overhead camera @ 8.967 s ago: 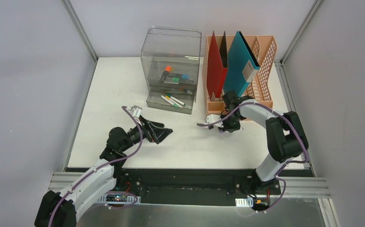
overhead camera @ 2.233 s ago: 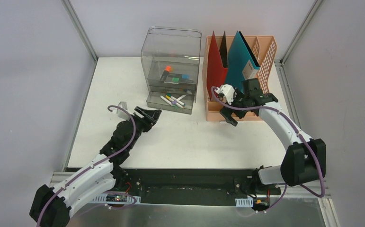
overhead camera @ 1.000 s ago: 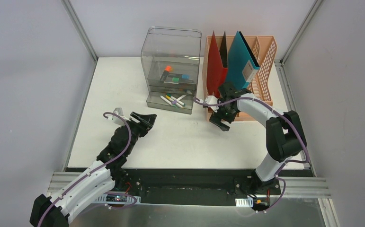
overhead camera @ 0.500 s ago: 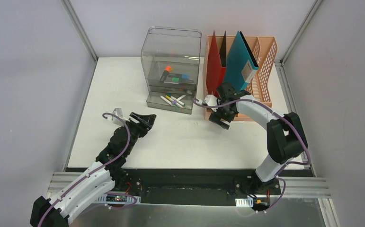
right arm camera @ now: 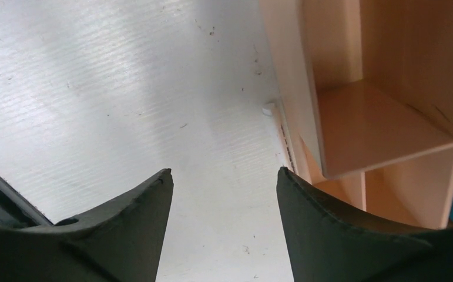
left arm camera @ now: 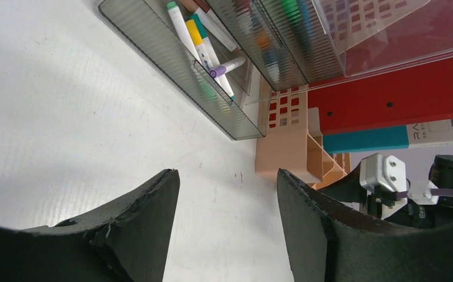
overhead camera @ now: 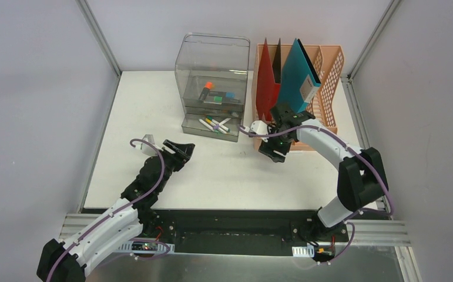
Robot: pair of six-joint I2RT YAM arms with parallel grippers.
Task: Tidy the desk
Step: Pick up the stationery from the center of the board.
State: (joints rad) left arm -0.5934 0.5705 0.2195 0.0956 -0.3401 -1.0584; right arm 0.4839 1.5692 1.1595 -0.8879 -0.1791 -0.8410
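Desk [right arm camera: 94,76] beneath parted right pincer [right arm camera: 224,173]

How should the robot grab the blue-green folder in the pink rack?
Probably its top edge, from above, pinching across the thin cover. The teal folder stands on edge in the peach rack near the red folder, so its sides are crowded and only the top pokes out free.

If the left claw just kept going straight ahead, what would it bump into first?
Probably the pulled-out bottom drawer of the clear box: the open left gripper aims at its end nearest the peach rack. Depth is unclear, so it might skim past.
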